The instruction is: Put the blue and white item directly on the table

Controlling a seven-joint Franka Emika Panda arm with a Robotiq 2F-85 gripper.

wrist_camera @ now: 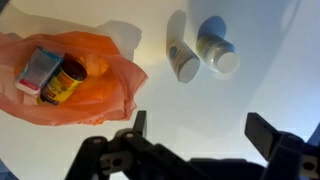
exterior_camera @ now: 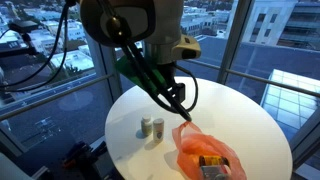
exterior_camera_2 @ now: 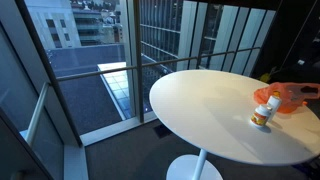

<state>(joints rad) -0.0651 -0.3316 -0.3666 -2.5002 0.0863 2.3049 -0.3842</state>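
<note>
Floor-to-ceiling windows point(exterior_camera_2: 160, 40) with dark frames look over a flat rooftop point(exterior_camera_2: 95, 95) to daylit city buildings point(exterior_camera: 285, 22).

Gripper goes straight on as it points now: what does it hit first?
The open gripper likely meets bare table first, between the orange bag and the two white cylinders; depth is unclear.

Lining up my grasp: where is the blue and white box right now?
In the wrist view the box sits at the left, inside the orange bag, beside the yellow-brown jar, left of the two white bottles.
</note>
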